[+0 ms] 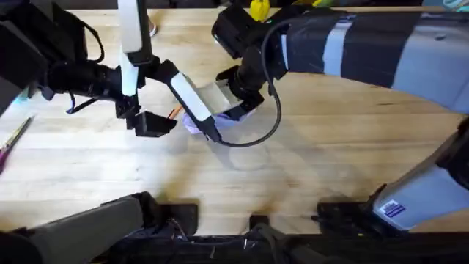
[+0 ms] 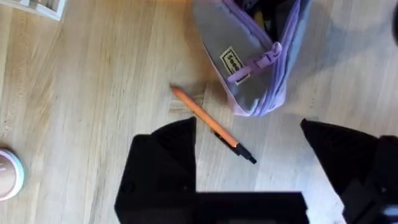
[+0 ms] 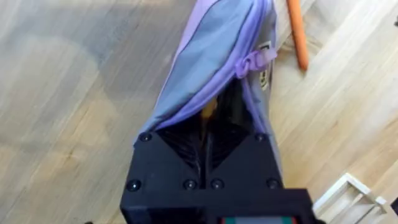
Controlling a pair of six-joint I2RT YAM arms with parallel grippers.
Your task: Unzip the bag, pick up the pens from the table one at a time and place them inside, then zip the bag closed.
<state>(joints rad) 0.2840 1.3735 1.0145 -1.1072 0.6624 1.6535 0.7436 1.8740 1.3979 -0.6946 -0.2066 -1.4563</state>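
The right gripper [image 3: 208, 146] reaches into the open mouth of the lavender bag [image 3: 211, 68] at mid-bench, its jaws closed between the parted zip edges, apparently to put a pen inside. Something yellowish shows inside the opening in the right wrist view, perhaps a pen already stowed, though that is hard to confirm. The orange pen [image 2: 211, 124] lies flat on the bench [image 2: 74, 112] just beside the bag's left side, apart from it, dark tip toward the near edge. The left gripper [image 2: 249, 155] hangs directly over that pen with its jaws spread wide and empty, one finger on each side of the barrel, which suggests a pickup is the step in hand. The zip pull [image 2: 252, 62] dangles free at the bag's end, so closing is not yet done. A thin pen on bare wood may roll as the jaws close.
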